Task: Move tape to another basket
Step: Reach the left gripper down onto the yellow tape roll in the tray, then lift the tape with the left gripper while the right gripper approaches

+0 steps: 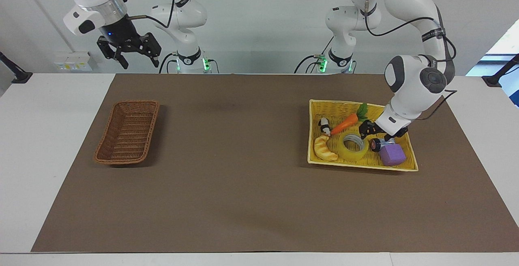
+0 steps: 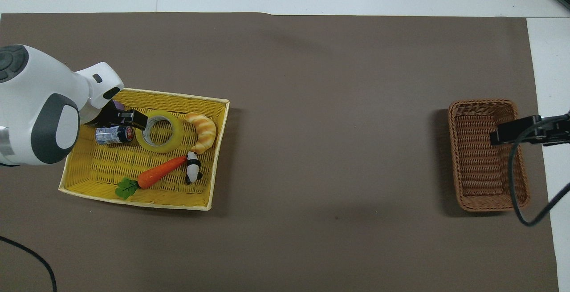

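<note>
The tape [image 1: 353, 146] is a translucent yellow roll lying flat in the yellow basket [image 1: 336, 102], between a croissant toy and a small can. In the overhead view the tape [image 2: 159, 131] lies in the half of the yellow basket [image 2: 156, 91] farther from the robots. My left gripper [image 1: 379, 133] is open, low over the yellow basket, just above the can and beside the tape; in the overhead view the left gripper [image 2: 127, 120] sits at the tape's edge. The dark brown basket [image 1: 134, 103] is empty. My right gripper [image 1: 138, 60] is open and high; the overhead view shows the right gripper [image 2: 512, 131] over the brown basket [image 2: 483, 102].
The yellow basket also holds a croissant toy [image 1: 324, 148], a carrot toy [image 1: 344, 123], a panda figure [image 1: 324, 125], a small can [image 1: 381, 143] and a purple block [image 1: 392, 155]. A brown mat [image 1: 243, 156] covers the table between the two baskets.
</note>
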`<state>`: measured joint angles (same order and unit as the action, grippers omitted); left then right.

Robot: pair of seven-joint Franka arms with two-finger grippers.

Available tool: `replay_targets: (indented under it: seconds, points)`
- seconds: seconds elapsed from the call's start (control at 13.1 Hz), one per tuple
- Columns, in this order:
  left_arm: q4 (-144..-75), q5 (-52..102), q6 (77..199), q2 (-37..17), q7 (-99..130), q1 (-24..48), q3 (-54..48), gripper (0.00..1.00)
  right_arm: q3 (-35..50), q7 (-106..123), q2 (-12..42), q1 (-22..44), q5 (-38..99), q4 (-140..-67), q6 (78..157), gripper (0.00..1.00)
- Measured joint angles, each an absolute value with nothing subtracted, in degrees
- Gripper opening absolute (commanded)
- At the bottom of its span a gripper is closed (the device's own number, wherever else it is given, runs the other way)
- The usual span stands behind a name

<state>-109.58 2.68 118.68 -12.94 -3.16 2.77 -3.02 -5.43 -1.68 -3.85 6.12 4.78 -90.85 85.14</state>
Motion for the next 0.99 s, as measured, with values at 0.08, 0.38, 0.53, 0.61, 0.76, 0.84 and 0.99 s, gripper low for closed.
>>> replay_targets:
  seconds: [0.08, 0.38, 0.53, 0.61, 0.76, 0.84, 0.99]
  points:
    - [-110.55, 3.41, 120.90, -13.61, -2.83, 2.92, -3.09, 0.79, -5.37, -1.80, -3.67, 7.28, 4.94, -91.99, 86.51, 1.00]
    - [-114.57, 4.50, 125.90, -14.49, -2.44, 3.03, -3.11, 0.37, -5.19, -4.40, -3.34, 11.35, 5.00, -96.00, 89.79, 1.00]
    - [-115.75, 4.52, 127.02, -15.54, -1.70, 3.36, -3.11, 0.23, -5.16, -4.43, -3.30, 11.73, 5.00, -97.62, 90.73, 1.00]
    - [-115.37, 4.50, 127.44, -15.57, -0.66, 3.55, -3.07, 0.23, -5.16, -4.43, -3.30, 11.70, 5.00, -97.95, 90.81, 1.00]
    - [-114.97, 4.52, 127.40, -15.53, 0.52, 3.67, -3.06, 0.03, -5.17, -4.43, -3.30, 11.68, 5.00, -98.04, 90.85, 1.00]
    - [-114.83, 4.67, 127.33, -15.47, 0.80, 3.77, -3.08, 0.00, -5.17, -4.43, -3.30, 11.68, 5.00, -98.04, 90.86, 1.00]
    - [-113.81, 5.43, 125.46, -15.18, 1.11, 4.11, -3.13, 0.00, -5.17, -4.43, -3.30, 11.68, 5.01, -98.04, 90.86, 1.00]
